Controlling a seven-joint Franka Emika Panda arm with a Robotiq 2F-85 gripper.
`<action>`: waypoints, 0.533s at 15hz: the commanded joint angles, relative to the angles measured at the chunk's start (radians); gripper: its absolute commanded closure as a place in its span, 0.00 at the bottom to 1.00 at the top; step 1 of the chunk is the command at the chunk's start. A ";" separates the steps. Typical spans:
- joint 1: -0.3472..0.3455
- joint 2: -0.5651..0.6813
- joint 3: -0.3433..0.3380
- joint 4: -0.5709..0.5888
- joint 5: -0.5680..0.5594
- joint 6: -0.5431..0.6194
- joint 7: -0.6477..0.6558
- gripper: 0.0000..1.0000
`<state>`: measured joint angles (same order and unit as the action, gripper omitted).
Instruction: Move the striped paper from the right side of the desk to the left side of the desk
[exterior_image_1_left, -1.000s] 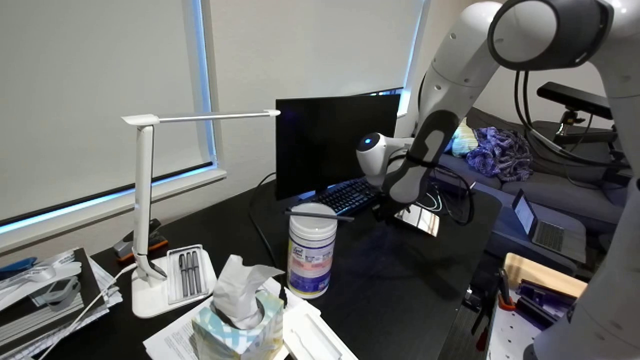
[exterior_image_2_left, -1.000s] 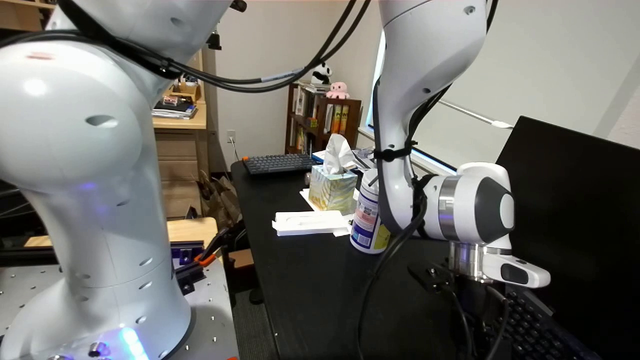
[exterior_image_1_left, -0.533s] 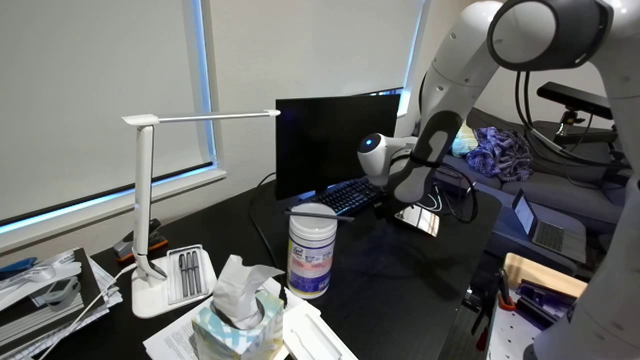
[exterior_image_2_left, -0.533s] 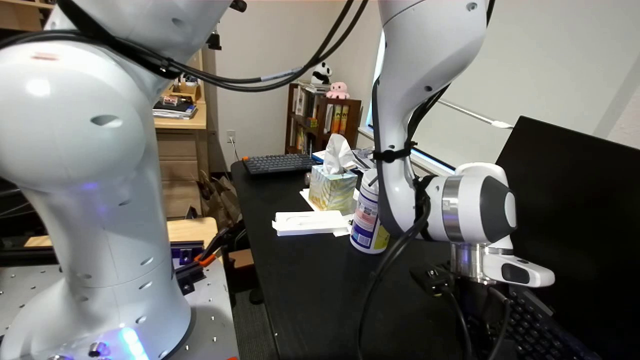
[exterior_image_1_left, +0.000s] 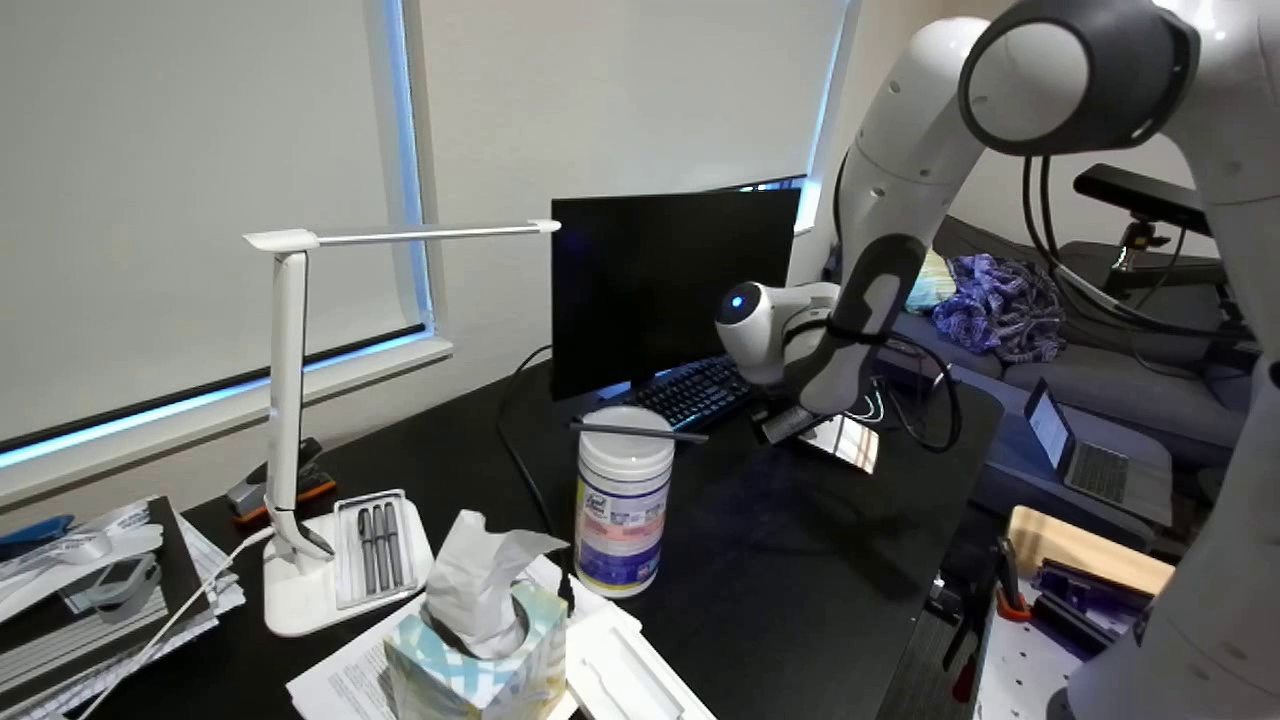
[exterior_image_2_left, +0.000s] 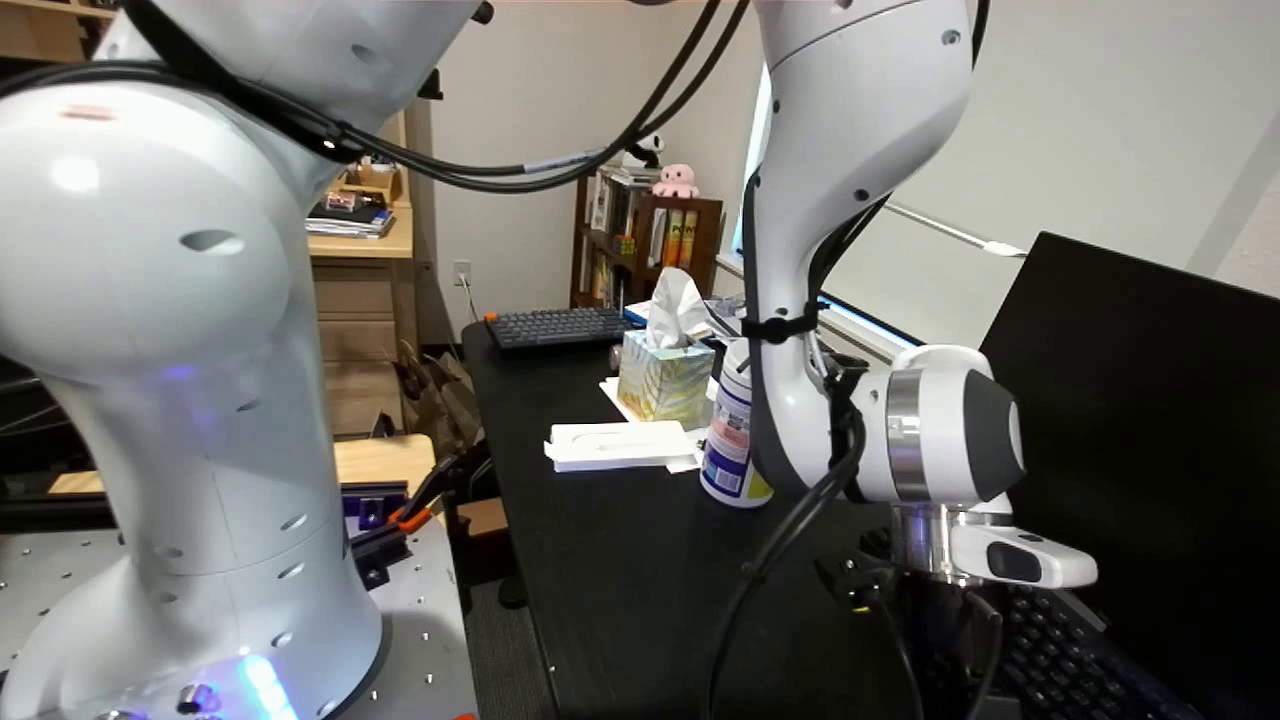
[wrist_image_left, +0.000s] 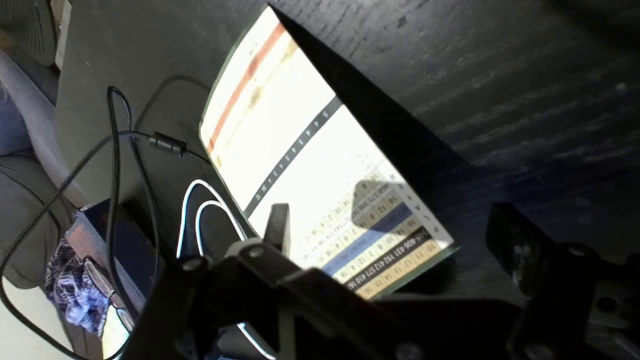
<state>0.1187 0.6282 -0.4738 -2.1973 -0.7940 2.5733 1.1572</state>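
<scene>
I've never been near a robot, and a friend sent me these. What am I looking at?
The big white jointed machine is a robot arm, ending in a dark gripper that works like a two-part pincer. Two pictures are taken from outside the robot, from different places; the wrist view is taken from near the gripper, looking past it. The black desk bears a monitor, a keyboard, a white lamp, a white canister and a tissue box. Seen between the gripper's jaws in the wrist view is the striped paper, a printed sheet with coloured bands and rows of numbers. It seems not to be held: the jaws stand well apart.
</scene>
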 joint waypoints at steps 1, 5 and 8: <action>-0.020 0.023 0.008 0.015 -0.055 0.016 0.059 0.00; -0.024 0.024 0.011 0.015 -0.081 0.014 0.080 0.33; -0.031 0.019 0.017 0.011 -0.096 0.012 0.084 0.53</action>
<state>0.1113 0.6497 -0.4714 -2.1862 -0.8428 2.5733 1.2034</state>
